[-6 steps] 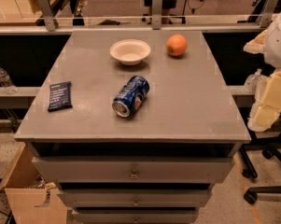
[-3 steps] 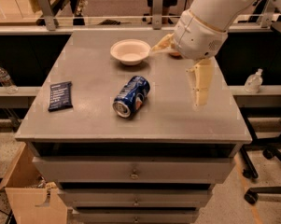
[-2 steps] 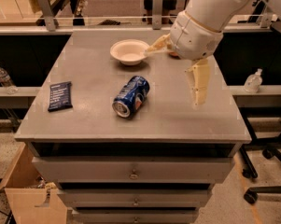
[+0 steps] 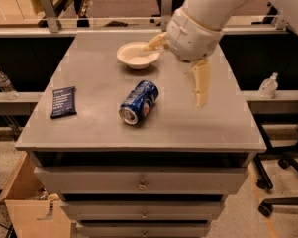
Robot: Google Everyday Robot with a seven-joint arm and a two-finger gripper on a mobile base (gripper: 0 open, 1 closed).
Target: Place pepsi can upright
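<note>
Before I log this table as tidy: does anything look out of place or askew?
The pepsi can lies on its side mid-table, not standing. The gripper hangs open to its right, near the bowl. Nothing looks spilled or damaged.

Glossy printed aluminium on the pepsi can [image 4: 139, 102], bare silver at its end. Smooth matt grey on the table top [image 4: 94, 76]. Smooth off-white on the bowl [image 4: 137, 54]; faintly shiny dark film on the snack bar wrapper [image 4: 64, 101]. Above the table's right half, gripper [image 4: 173, 77] below a smooth white plastic shell, matt tan fingers [image 4: 201, 86] spread apart.
</note>
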